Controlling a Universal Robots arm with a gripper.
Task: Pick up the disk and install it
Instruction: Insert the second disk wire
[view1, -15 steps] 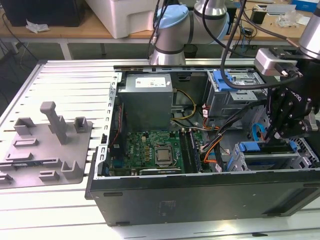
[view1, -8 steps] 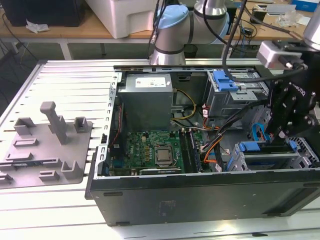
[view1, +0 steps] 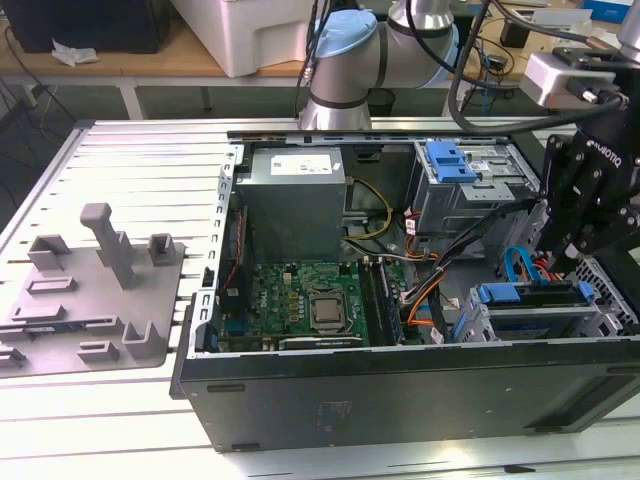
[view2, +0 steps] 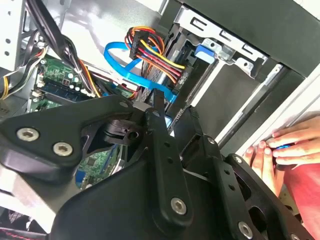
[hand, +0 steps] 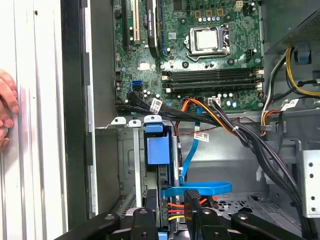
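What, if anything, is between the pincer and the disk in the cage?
The disk sits edge-on in the drive cage, just ahead of the pincer. A blue flat cable loops across between them, with a black plug and coloured wires beside it. Whether they touch the disk I cannot tell.

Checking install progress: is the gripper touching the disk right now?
Cannot tell. In the first wrist view the gripper sits close to the end of the disk, but cables cover where they would meet.
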